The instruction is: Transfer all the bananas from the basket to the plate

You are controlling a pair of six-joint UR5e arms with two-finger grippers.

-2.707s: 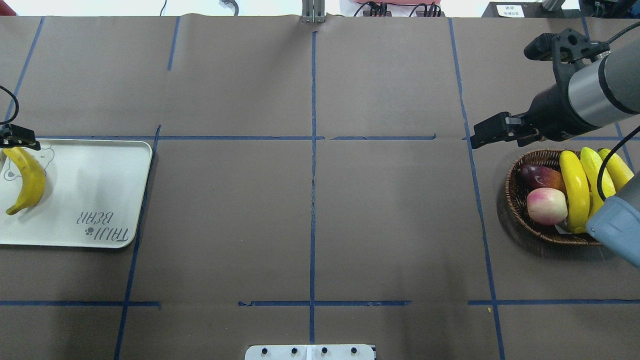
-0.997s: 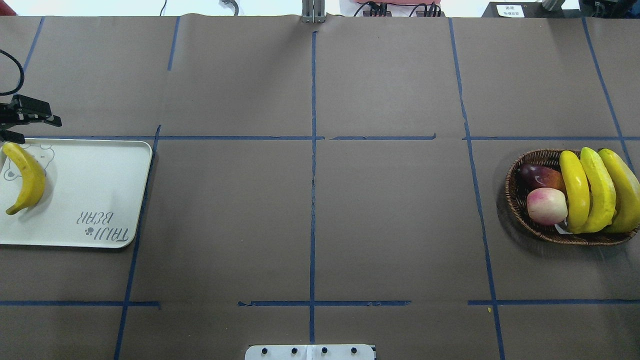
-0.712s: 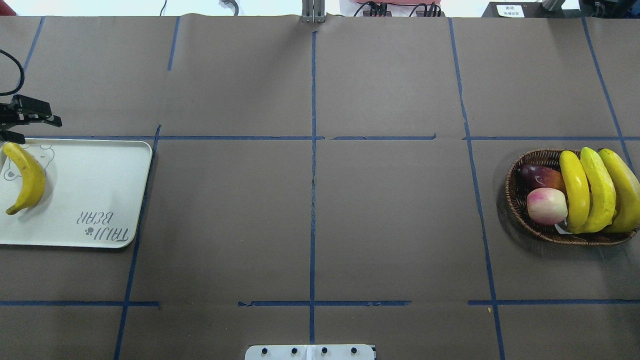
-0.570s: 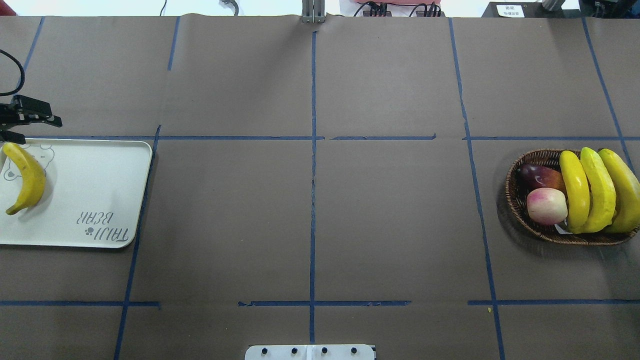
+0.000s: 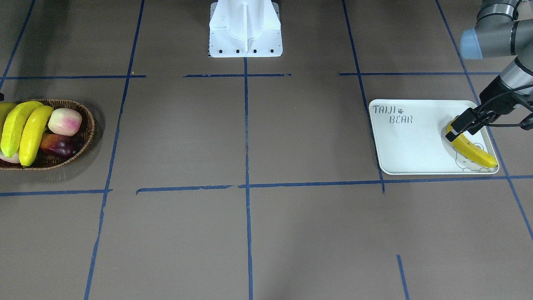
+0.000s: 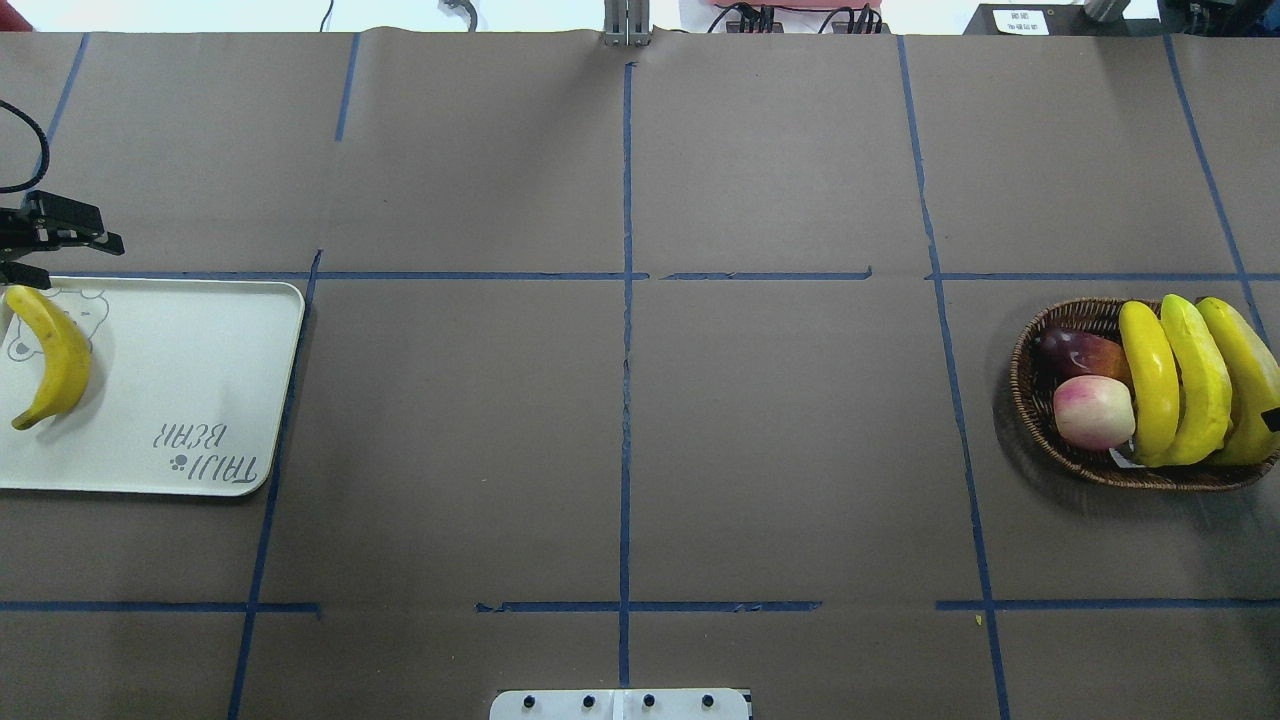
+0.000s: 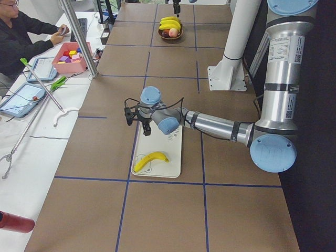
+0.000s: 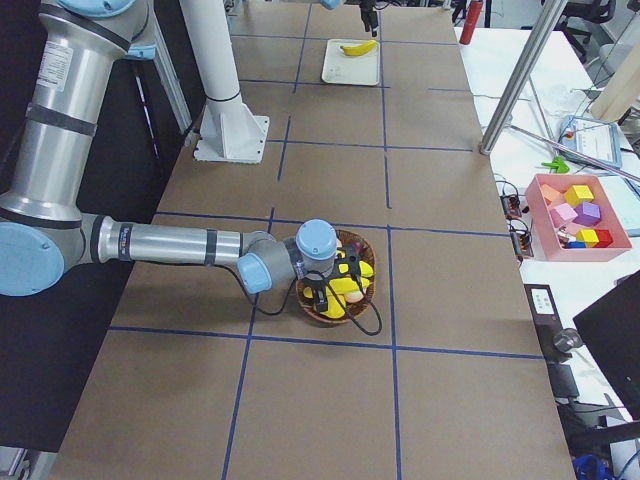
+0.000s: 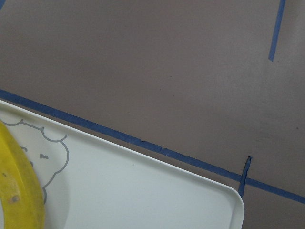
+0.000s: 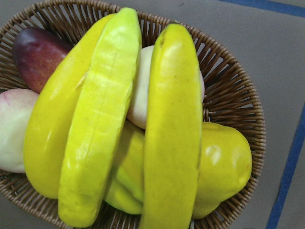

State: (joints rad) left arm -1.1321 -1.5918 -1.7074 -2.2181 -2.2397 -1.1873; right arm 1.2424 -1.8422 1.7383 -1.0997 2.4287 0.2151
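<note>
The left fingers (image 6: 60,232) are hanging released and empty just past the 12 o'clock edge of the plate (image 6: 180,380), which is sitting at 9 o'clock on the worktop (image 6: 620,450) in the overhead view. One banana (image 6: 50,355) is lying on the plate's bear drawing (image 6: 92,305), so that delivery looks finished and the fingers are giving it room. Three bananas (image 6: 1190,380) are lying side by side in the basket (image 6: 1040,440) at 3 o'clock, riding over a peach (image 6: 1093,412) and a dark red fruit (image 6: 1075,352). The right fingers (image 8: 333,290) are hovering directly over them, probably lining up the next pick; they are spread wide. Against 2.7 s ago, the left fingers are no longer sitting at the plated banana's end but are pulled off toward 12 o'clock, and the right arm (image 8: 170,243) is no longer covering the basket in the overhead view.
</note>
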